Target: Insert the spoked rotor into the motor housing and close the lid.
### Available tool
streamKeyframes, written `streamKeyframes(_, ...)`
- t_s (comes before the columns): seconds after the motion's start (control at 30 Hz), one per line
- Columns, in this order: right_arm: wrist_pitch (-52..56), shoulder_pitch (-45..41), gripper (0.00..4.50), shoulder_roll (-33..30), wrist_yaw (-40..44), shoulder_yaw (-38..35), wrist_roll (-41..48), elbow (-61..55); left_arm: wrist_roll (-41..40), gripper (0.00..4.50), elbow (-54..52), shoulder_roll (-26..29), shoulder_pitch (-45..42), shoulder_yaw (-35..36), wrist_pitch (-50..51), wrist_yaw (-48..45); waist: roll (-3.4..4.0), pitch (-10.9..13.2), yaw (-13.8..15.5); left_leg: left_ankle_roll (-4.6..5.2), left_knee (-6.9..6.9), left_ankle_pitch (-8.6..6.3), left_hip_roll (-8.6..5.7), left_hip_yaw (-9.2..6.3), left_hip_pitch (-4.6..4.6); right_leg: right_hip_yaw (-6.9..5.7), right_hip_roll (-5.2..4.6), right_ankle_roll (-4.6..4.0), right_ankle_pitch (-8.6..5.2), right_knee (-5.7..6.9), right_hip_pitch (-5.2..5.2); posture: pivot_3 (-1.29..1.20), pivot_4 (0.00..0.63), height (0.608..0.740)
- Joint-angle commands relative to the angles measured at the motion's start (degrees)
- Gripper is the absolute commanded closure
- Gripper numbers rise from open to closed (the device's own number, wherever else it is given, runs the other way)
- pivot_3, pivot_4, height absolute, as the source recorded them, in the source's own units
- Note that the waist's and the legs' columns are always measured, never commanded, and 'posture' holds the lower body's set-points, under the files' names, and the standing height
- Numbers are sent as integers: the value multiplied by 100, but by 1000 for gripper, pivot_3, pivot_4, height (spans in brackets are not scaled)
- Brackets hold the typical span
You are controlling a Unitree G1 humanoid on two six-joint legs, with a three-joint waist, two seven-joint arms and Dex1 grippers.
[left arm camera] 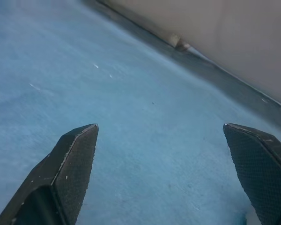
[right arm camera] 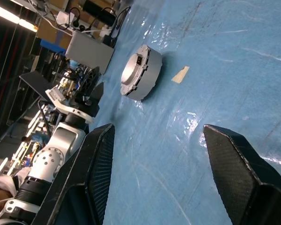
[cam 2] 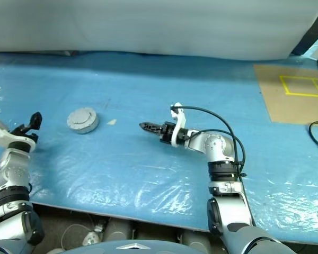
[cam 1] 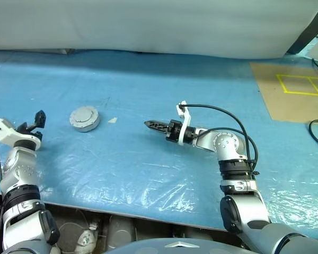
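The motor housing (cam 1: 85,118) sits on the blue plastic-covered table (cam 1: 148,159) with the lid (right arm camera: 132,70) closed flat on its top; the round grey can stands upright and nothing touches it. The spoked rotor cannot be seen with the can closed this way.

The left gripper (cam 1: 33,124) is raised above the table near its left edge. Its two black fingers (left arm camera: 70,164) are spread wide apart, with only bare blue sheet between them. The housing lies beside this gripper, toward the middle of the table and slightly farther from the robot than the fingertips; the two are clearly apart, with open sheet between.

The right gripper (cam 1: 156,126) is held low over the table, roughly level, with its fingertips directed toward the housing. In the right wrist view its fingers (right arm camera: 93,164) stand apart with a clear gap and hold nothing. The housing lies ahead of these fingertips, well apart from them, and slightly off the line along which they point.

A small pale scrap (cam 1: 112,120) lies flat on the sheet between the right fingertips and the housing, nearer the housing but not touching it.

A brown board (cam 1: 294,92) with yellow tape squares lies at the far right of the table, well apart from both grippers. A black cable (cam 1: 222,114) loops over the right wrist.
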Motion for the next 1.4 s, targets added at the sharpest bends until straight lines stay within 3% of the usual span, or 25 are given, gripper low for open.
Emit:
streamKeyframes(0.03,-227,12,1372,-100,142,12,-10,-244,-472,11,-997,-19,151,140,276,-334,-5,-1,1,0,1,0,2,0,0,0,-3,0,0,0,0,0,150,740)
streamKeyframes(0.13,-769,198,1372,-260,295,-31,-95,-680,-1457,11,-2652,-328,338,-26,1271,-146,-8,-1,11,0,2,0,3,1,-3,-3,-10,0,0,1,1,0,150,740)
streamKeyframes(0.27,-1393,363,1372,-503,357,-41,-324,-952,-2046,11,-4137,-505,686,-602,2156,-178,-9,-1,-10,0,2,0,-1,7,-2,-2,-20,0,0,1,1,0,150,740)
streamKeyframes(0.33,-1357,467,1372,-687,546,34,-271,-1065,-2053,11,-4623,-479,837,-1011,2397,-353,-8,-1,-33,1,1,0,-3,10,7,1,-19,0,0,4,2,0,150,740)
streamKeyframes(0.43,-1718,525,1372,-913,492,308,-706,-1127,-1312,11,-5203,-297,964,-2096,2384,-827,-7,0,-37,1,-3,0,-6,13,11,6,-1,-1,0,0,1,0,150,740)
streamKeyframes(0.53,-2312,504,1372,-996,232,608,-1366,-1054,-126,11,-4937,-116,985,-3162,1788,-1446,-2,-2,-38,2,-3,1,0,13,15,9,11,-2,0,0,0,0,150,740)
streamKeyframes(0.67,-3112,744,1372,-1226,247,1475,-2325,-1485,427,11,-4231,-248,698,-3644,1310,-1941,1,-1,-45,2,-4,1,-2,18,21,18,13,-1,0,-3,1,0,150,740)
streamKeyframes(1.13,-3674,804,1372,-1123,-410,1520,-3228,-1300,697,11,-3929,-456,591,-3443,1096,-2133,1,-1,-160,1,-7,0,-5,16,21,21,15,-2,0,-2,4,0,150,740)
streamKeyframes(1.4,-4045,815,1372,-1091,-317,1701,-3529,-1311,688,11,-3978,-466,563,-3336,1176,-2144,1,-1,-175,2,-9,0,-5,16,21,22,16,-3,0,-2,3,0,150,740)
